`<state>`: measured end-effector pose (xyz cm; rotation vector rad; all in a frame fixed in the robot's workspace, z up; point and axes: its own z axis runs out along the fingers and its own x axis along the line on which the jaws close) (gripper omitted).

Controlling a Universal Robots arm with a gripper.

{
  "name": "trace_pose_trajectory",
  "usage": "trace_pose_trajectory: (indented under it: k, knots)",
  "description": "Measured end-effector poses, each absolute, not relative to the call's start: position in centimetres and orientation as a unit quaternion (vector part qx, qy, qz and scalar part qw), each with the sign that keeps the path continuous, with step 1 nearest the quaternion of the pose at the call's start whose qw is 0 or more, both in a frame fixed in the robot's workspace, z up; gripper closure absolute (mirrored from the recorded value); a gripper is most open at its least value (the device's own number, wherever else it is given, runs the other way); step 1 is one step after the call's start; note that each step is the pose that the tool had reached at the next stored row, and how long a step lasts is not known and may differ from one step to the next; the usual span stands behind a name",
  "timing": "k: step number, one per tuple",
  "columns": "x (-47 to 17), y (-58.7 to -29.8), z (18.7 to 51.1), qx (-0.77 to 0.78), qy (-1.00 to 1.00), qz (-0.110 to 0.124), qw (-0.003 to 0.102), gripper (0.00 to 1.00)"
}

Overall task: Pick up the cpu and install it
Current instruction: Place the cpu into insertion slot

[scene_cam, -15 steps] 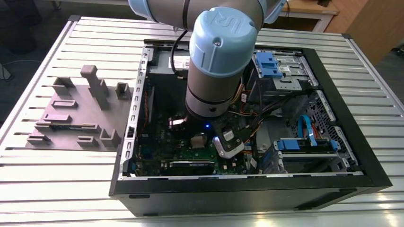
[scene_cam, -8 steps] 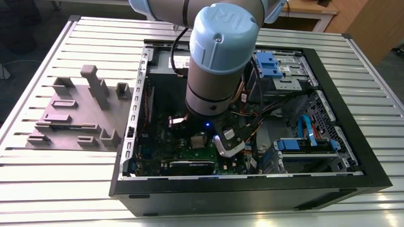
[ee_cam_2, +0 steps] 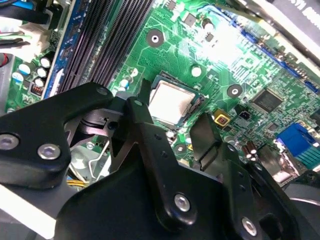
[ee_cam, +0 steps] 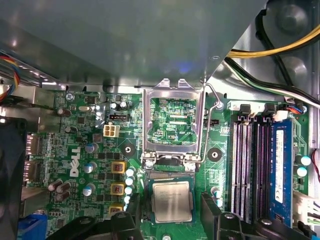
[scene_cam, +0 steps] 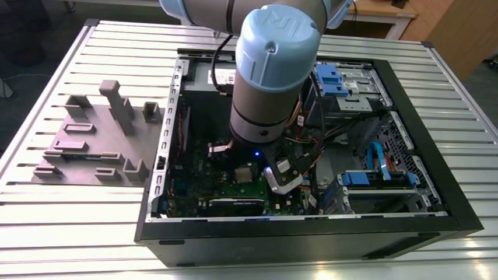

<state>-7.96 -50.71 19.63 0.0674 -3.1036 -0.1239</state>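
Observation:
The cpu (ee_cam: 171, 201) (ee_cam_2: 169, 101), a small silvery square with a pale edge, lies flat in the socket of the green motherboard (ee_cam: 85, 135). My gripper (ee_cam: 171, 207) (ee_cam_2: 175, 107) hovers just over it, open. One black finger (ee_cam: 136, 212) stands on one side of the chip and the other on the opposite side, each with a small gap to the chip's edge. The socket's metal load plate (ee_cam: 147, 120) is swung up and open beyond the chip. In the exterior view my arm (scene_cam: 269, 87) reaches down into the open computer case (scene_cam: 435, 192).
Black memory slots (ee_cam: 245, 165) and a blue memory stick (ee_cam: 280, 165) run beside the socket. Yellow and black cables (ee_cam: 270, 50) hang near the case wall. Drive bays with blue clips (scene_cam: 335, 81) fill the case's far side. A grey fixture (scene_cam: 93, 140) sits on the table at the exterior view's left.

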Motion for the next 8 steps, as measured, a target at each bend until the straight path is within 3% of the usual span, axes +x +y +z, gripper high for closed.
trace_pose_trajectory:
  k: [8]
  knots:
    - [-7.92,-50.72,19.17,0.022,-0.999,-0.040,0.017,0.42]
